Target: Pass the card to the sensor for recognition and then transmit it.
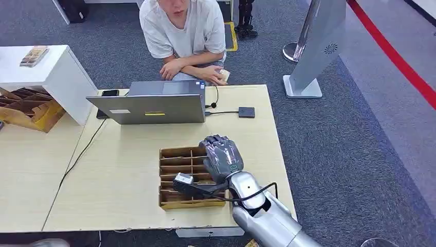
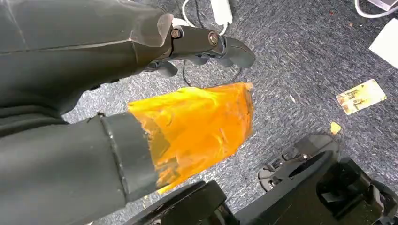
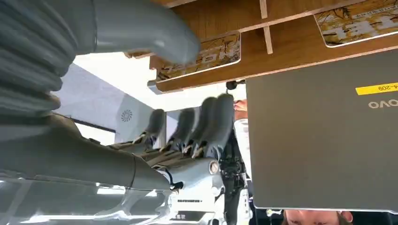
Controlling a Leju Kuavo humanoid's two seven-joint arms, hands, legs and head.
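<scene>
The right hand [image 1: 222,156] is hovering over the far right corner of the wooden card tray [image 1: 177,177], which is sitting on the tabletop [image 1: 123,175] on the near side of the open laptop [image 1: 154,107]. In the right wrist view its fingers [image 3: 206,123] are lying side by side and slightly curled, with the thumb [image 3: 155,33] held apart just by a card [image 3: 206,55] resting in a tray compartment; the hand is gripping nothing. Another card [image 3: 356,21] is lying in a neighbouring compartment. The small black sensor [image 1: 246,111] is lying just right of the laptop, joined to it by a cable. A person [image 1: 183,36] is leaning in behind the laptop. The left hand [image 2: 206,47] is hanging over the carpet [image 2: 300,61], open and holding nothing, where a loose card [image 2: 361,96] is lying.
</scene>
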